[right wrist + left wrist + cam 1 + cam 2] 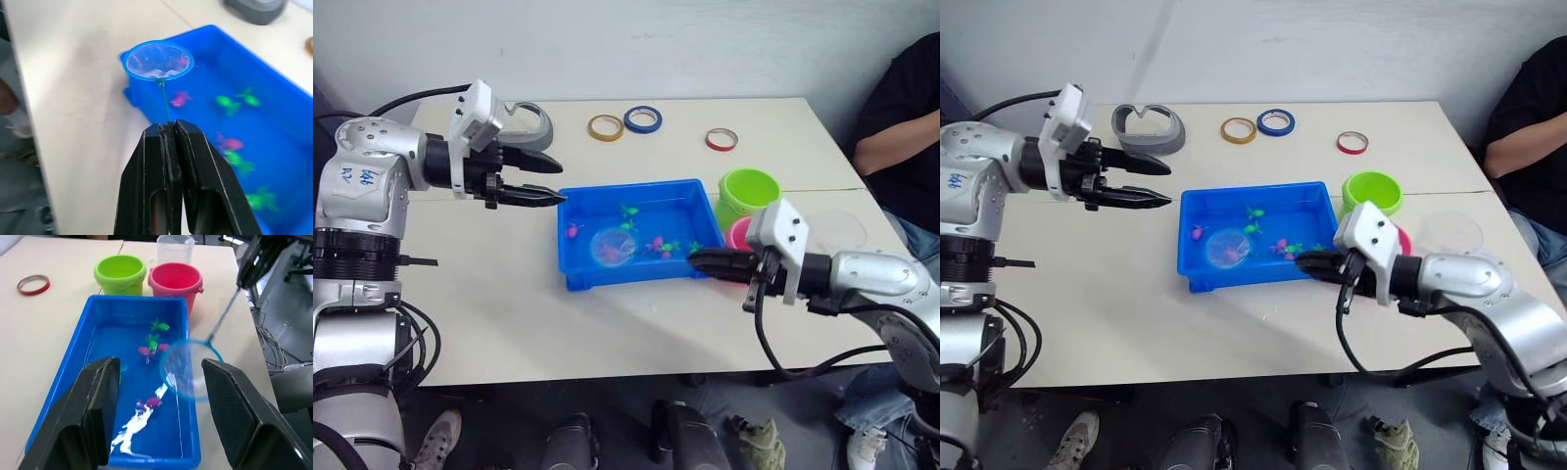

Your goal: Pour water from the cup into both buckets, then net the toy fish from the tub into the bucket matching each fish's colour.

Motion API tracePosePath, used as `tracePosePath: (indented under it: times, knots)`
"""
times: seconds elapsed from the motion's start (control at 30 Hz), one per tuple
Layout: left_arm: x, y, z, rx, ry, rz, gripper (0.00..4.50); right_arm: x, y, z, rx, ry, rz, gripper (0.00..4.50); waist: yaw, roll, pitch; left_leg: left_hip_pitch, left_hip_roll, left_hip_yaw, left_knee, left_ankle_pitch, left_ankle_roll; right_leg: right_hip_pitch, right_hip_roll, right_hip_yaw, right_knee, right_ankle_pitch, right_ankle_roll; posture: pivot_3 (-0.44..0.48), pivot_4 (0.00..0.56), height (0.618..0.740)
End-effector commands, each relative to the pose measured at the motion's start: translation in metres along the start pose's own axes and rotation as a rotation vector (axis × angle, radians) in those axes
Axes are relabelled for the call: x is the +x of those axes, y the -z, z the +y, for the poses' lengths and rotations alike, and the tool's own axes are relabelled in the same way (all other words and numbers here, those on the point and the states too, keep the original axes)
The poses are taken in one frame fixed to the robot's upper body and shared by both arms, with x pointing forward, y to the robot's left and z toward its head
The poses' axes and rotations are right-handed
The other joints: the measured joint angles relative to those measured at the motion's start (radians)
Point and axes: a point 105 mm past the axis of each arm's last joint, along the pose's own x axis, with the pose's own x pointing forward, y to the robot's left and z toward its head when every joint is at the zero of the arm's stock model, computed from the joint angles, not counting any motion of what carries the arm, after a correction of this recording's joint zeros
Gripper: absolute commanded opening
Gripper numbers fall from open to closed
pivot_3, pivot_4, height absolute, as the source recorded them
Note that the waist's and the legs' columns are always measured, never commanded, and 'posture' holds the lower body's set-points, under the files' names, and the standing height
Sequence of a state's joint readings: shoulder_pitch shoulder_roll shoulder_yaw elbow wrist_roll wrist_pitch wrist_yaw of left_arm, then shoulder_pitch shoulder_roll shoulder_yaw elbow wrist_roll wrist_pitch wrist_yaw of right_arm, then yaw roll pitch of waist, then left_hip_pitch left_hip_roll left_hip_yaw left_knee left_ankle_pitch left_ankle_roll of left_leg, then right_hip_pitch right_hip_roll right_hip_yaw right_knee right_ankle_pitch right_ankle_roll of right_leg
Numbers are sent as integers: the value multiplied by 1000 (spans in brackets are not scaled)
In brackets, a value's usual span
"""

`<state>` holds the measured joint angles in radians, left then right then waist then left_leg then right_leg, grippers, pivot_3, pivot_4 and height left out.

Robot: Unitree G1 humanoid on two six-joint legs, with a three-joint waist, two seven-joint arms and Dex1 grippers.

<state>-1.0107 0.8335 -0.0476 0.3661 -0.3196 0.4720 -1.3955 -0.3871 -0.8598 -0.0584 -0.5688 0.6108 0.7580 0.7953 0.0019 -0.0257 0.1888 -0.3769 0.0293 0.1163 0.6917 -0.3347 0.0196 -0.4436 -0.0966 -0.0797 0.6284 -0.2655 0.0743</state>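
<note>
The pale tabletop (636, 313) carries the blue tub (579, 276), holding water with pink and green toy fish (156, 338). At its 3 o'clock stand the green bucket (748, 188) and pink bucket (175, 278), the cup (174, 248) beyond. Right gripper (167, 128) jaws pinch the net (157, 62) handle, hoop over the tub; left gripper (548, 181) jaws gape empty at 9 o'clock.

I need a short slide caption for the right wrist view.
Right gripper holds the net over the tub.

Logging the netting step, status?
Right gripper shut on net, hoop over tub. Left gripper open, empty, beside tub. Fish in tub. Nothing in the way.
</note>
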Motion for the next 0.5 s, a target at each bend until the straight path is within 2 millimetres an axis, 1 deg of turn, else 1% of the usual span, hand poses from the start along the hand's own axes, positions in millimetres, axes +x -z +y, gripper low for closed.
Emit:
tracePosePath:
  times: [0.03, 0.1, 0.27, 0.4, 0.5]
  knots:
    - [-5, -1, -5, 6, 8, -14, 2970, -12, -11, -23, -118, 121, -14, 0, 1, 0, 0, 0, 0, 0, 1, 0, 0, 0, 0, 0, 0, 0, 0, 0, 150, 713]
    - [-2, 3, -10, -9, 24, -15, 2970, -15, -8, -38, -188, 198, 18, 0, -2, 0, 0, -1, 0, 0, 1, 0, 0, 0, 0, 0, 0, 0, 0, 0, 150, 713]
    - [6, 13, -25, -49, 89, 5, 2970, -17, -1, -54, -288, 271, 77, 0, -4, 0, 0, -1, 1, 0, 2, 0, 0, 0, 0, 1, 0, 1, 1, 0, 150, 713]
    - [6, 19, -34, -85, 131, 39, 2970, -19, 1, -60, -354, 303, 92, 0, -7, 0, 0, -1, 1, 1, 2, 0, 0, -1, 0, 1, 0, 1, 1, 0, 150, 713]
    - [6, 22, -37, -94, 134, 50, 2970, -20, 6, -60, -398, 294, 123, 0, -4, 0, 0, -1, 1, 1, 2, 0, 0, -1, 0, 1, 1, 1, 1, 0, 150, 713]
